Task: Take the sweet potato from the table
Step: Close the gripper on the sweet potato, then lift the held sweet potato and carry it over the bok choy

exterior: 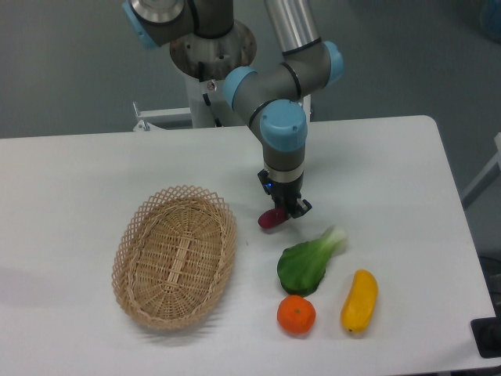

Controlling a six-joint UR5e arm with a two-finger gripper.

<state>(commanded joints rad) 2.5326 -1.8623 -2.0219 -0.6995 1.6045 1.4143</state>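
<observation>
Grey floor surrounds the white table (102, 168), which fills most of the view; its rounded far-right corner sits near the right edge, and its right side runs down toward the lower right. A white pedestal behind the far edge carries the arm (270, 74), which reaches forward and down over the middle of the tabletop.

Wicker basket (175, 255): oval, left of centre, lying flat, open side up, nothing seen in it. Broad bare surface to its left, and along the far side of the table on both sides of the arm.

Bok choy (308, 262): green leaf with pale stalk, right of the basket, near the front. Yellow vegetable (359, 300) just right of it, oblong, close to the front-right edge. Orange fruit (297, 315) touching or just below the leaf.

Gripper (282, 211): pointing down at table centre, jaws narrow, closed on the sweet potato (271, 219). The tuber shows as a short reddish-purple stub jutting left from the fingers, between basket and bok choy, apart from both. Whether it touches the surface, cannot tell.
</observation>
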